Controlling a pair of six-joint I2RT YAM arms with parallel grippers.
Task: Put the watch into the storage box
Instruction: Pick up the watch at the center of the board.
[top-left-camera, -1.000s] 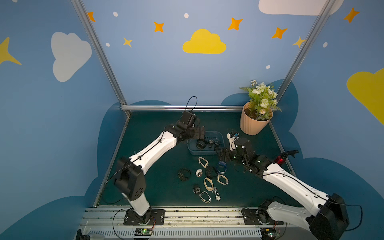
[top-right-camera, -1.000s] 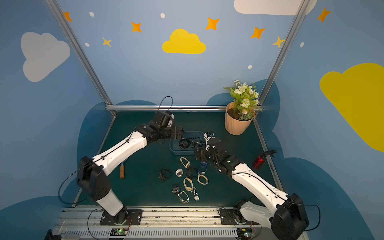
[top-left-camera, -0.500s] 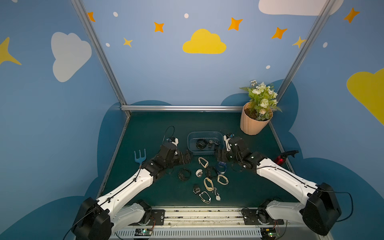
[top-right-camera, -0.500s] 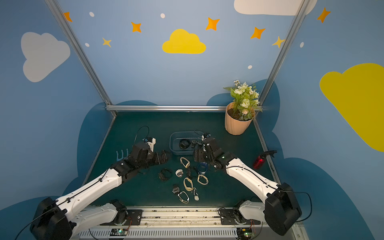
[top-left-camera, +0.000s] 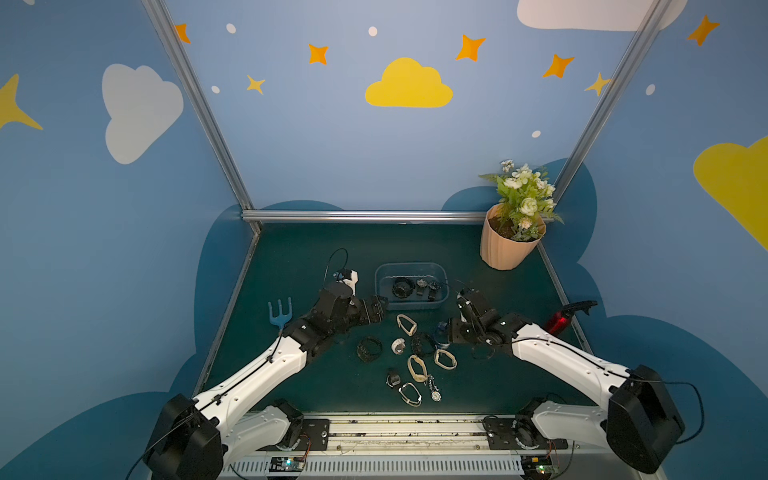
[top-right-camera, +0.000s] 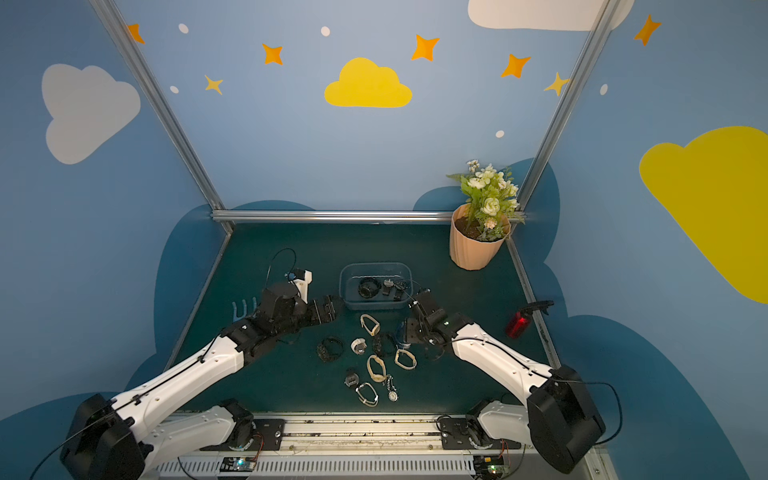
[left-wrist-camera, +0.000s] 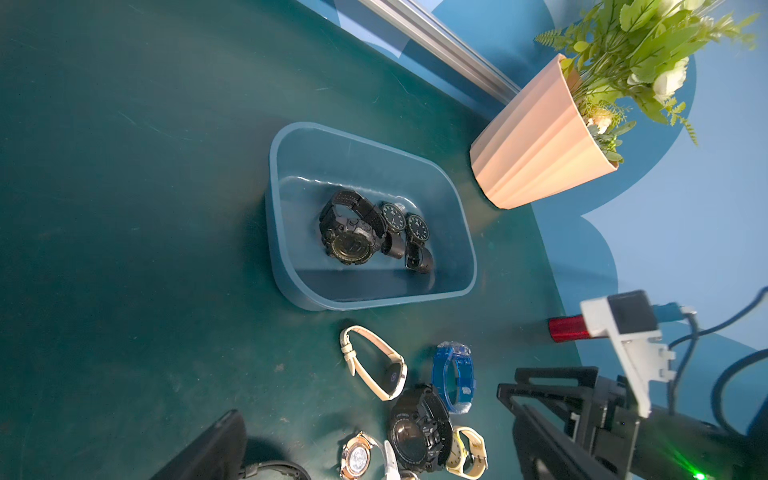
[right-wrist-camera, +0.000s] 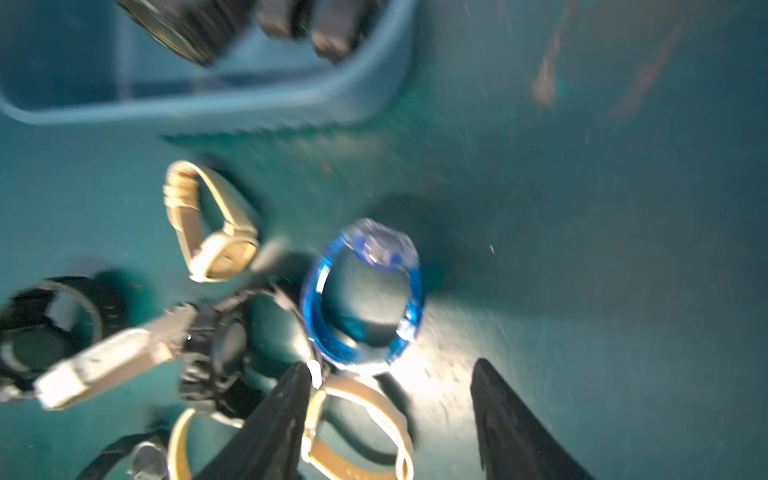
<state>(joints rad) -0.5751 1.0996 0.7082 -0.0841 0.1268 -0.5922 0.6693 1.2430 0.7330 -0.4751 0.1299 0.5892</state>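
Green mat (right-wrist-camera: 582, 208) — right gripper (right-wrist-camera: 388, 365) parted beside blue watch (right-wrist-camera: 380, 247), seemingly untouched.

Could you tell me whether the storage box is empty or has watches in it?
Not empty: the storage box holds three black watches on its floor.

Small shallow blue-grey plastic storage box (top-left-camera: 409, 306) (top-right-camera: 376, 308), a rounded rectangle, sits upright at frame centre in both top views, with three black watches (left-wrist-camera: 365, 232) inside. Translucent blue plastic wristwatch (right-wrist-camera: 380, 245) (top-left-camera: 441, 329) lies on its side just lower right of the box, not touching it, strap closed in a loop.
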